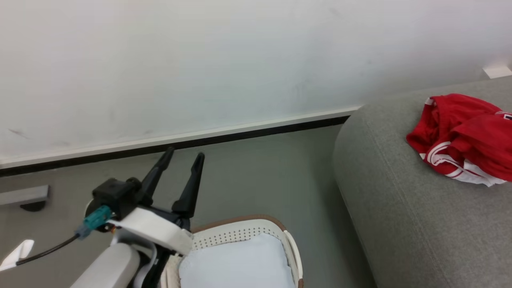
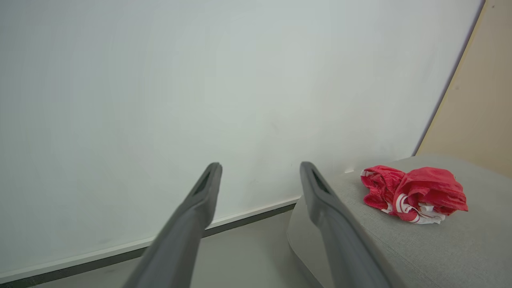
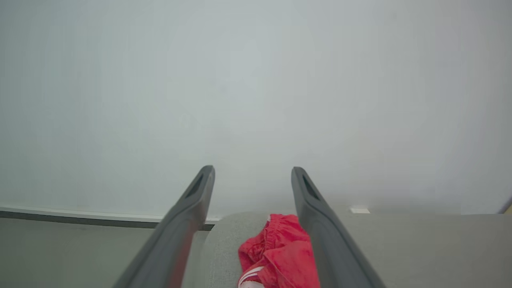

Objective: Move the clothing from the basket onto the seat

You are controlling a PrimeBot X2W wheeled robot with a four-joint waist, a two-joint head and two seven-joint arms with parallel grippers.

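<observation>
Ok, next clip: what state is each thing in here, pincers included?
clothing: crumpled in a heap, lying on the seat.
seat: bearing the clothing near its rounded end.
basket: upright on the floor, no red cloth in the part shown.
pad: lying inside the basket.
left pincer: open, empty.
right pincer: open, gripping nothing.

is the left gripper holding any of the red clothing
No, the left gripper is open with nothing between its fingers, and the clothing lies apart from it on the seat.
</observation>
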